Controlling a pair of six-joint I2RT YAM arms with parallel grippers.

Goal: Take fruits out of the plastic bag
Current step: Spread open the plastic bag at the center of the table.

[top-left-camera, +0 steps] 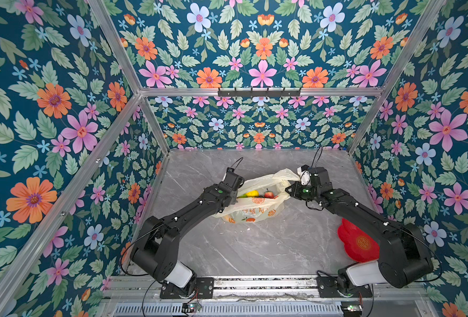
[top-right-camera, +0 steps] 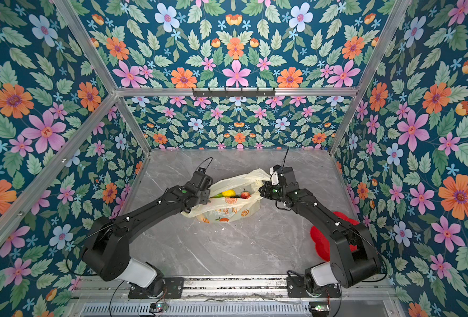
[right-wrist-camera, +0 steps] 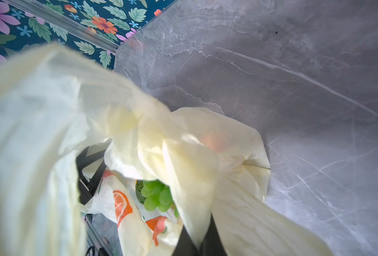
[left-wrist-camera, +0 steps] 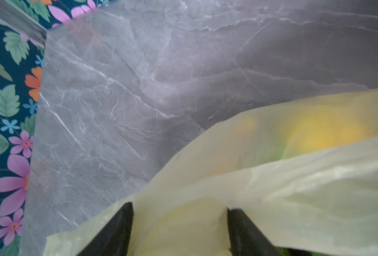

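Note:
The pale-yellow plastic bag (top-left-camera: 254, 211) (top-right-camera: 224, 212) lies mid-table with its mouth held open. Inside it show a yellow lemon (top-left-camera: 252, 193) (top-right-camera: 228, 193) and a red apple (top-left-camera: 268, 195) (top-right-camera: 245, 195). A green grape bunch (right-wrist-camera: 158, 195) shows in the right wrist view. My right gripper (top-left-camera: 298, 179) (right-wrist-camera: 198, 241) is shut on the bag's handle and holds it raised. At the bag's left rim, my left gripper (top-left-camera: 237, 197) (left-wrist-camera: 180, 212) stands with its jaws apart. Bag film and a pale-yellow lump fill the gap between them. The lemon (left-wrist-camera: 325, 130) glows blurred through the film.
A red flower-shaped plate (top-left-camera: 356, 241) (top-right-camera: 320, 241) lies at the front right, partly under my right arm. Grey marble tabletop (top-left-camera: 254, 247) spreads in front of the bag. Flowered walls with aluminium posts close in three sides.

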